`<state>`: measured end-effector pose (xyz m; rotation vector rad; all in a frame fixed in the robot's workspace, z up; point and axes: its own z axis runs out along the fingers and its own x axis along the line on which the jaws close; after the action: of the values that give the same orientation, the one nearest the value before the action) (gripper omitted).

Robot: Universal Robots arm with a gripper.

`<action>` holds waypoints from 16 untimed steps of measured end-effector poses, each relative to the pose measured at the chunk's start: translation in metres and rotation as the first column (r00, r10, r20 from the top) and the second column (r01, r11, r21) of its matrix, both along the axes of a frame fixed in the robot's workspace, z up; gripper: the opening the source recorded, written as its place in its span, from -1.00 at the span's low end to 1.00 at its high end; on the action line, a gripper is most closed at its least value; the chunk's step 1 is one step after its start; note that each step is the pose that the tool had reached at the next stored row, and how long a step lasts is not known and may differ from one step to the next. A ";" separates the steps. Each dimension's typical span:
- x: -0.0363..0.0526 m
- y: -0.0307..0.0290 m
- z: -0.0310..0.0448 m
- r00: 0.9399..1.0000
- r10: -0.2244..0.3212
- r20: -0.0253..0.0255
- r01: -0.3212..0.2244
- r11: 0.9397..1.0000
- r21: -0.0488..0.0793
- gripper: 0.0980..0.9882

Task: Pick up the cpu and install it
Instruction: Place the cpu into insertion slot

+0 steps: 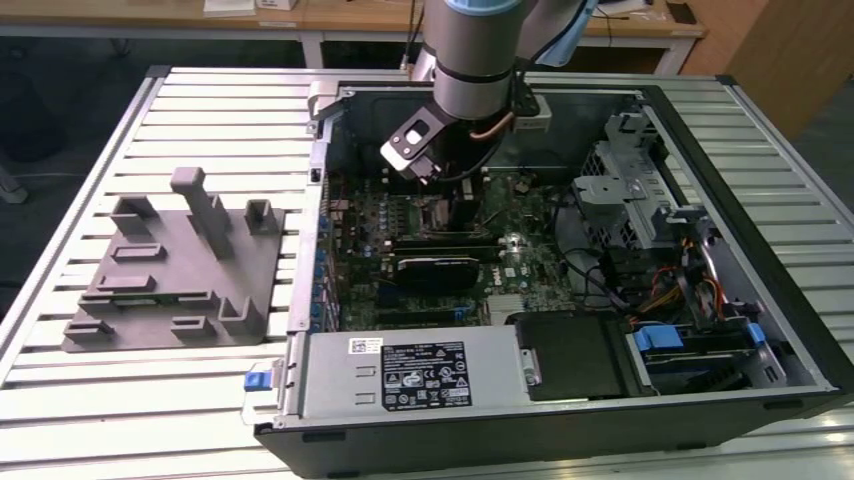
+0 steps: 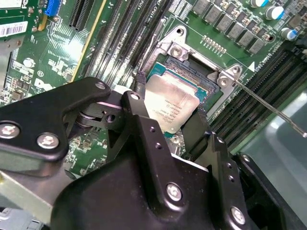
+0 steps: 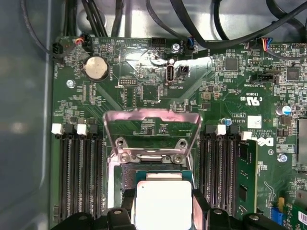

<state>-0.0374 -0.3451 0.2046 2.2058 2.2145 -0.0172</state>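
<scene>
The cpu [image 2: 171, 101], a small square chip with a pale silver top, sits between my gripper's [image 2: 168, 109] two black fingers [image 2: 140, 91], which are shut against its opposite edges. It is held slightly tilted, right at the motherboard's socket [image 2: 207, 67]. In the first wrist view the cpu [image 3: 163, 203] lies just below the raised metal load plate [image 3: 152, 125], with the gripper [image 3: 163, 211] around it. In the exterior view the gripper [image 1: 451, 195] reaches down into the open computer case [image 1: 694, 330] over the green motherboard [image 1: 527, 255]. The socket lever [image 2: 271, 109] is swung out.
A grey fixture [image 1: 174, 270] lies on the slatted table [image 1: 120, 410] at the exterior view's left. Inside the case are a black finned module [image 1: 434, 268], a power supply [image 1: 400, 372], a drive cage [image 1: 638, 195] and cables. Memory slots [image 3: 79, 172] flank the socket on both sides.
</scene>
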 end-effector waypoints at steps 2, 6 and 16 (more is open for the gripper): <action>0.0000 0.0011 -0.0006 1.000 0.000 0.000 0.000 1.000 -0.003 0.00; -0.0002 0.0051 -0.0015 1.000 0.000 0.000 0.000 1.000 -0.006 0.00; -0.0005 0.0078 -0.0075 1.000 0.000 0.000 0.000 1.000 -0.021 0.00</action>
<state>-0.0380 -0.3373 0.1971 2.1953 2.2038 -0.0402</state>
